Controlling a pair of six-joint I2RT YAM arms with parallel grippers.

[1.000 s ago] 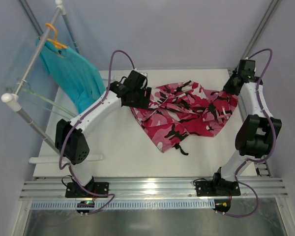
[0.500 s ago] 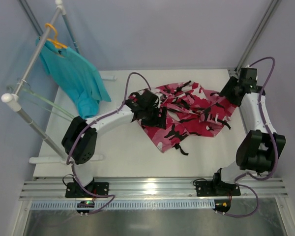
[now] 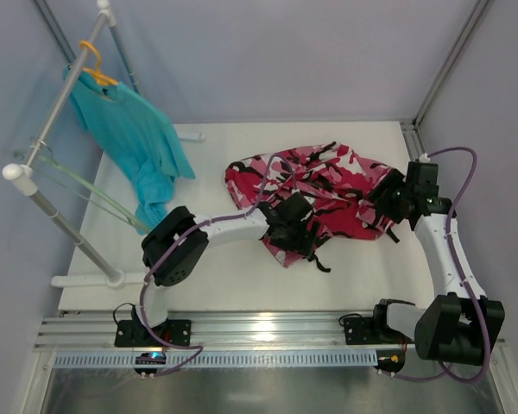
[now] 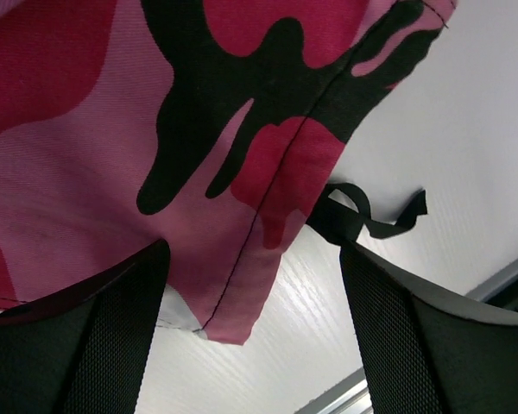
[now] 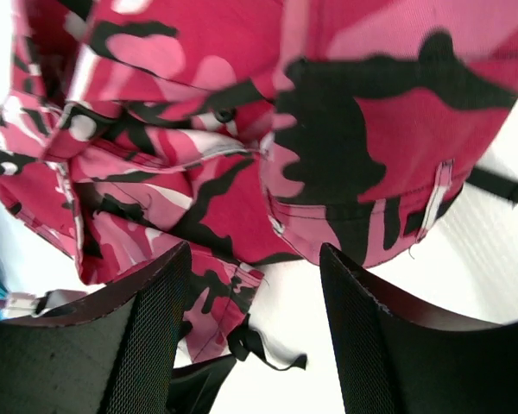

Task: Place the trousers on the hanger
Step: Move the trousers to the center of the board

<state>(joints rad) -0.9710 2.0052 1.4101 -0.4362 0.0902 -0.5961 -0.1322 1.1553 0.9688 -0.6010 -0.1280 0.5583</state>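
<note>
While the trousers (image 3: 345, 185) sit bunched on the counter (image 3: 242, 276), left pincer (image 4: 252, 285) and right pincer (image 5: 255, 263) hover over them, wide open, empty

Left arm (image 3: 229, 226), right arm (image 3: 445, 254), jaws apart

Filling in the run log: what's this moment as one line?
trousers crumpled on table | hanger on rack, unused | left gripper open above hem | right gripper open above trousers

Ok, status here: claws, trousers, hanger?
Both claws open, empty: left claw over trousers near hem, right claw at their right side. Trousers crumpled on table; hanger on rack, teal shirt beside it.
</note>
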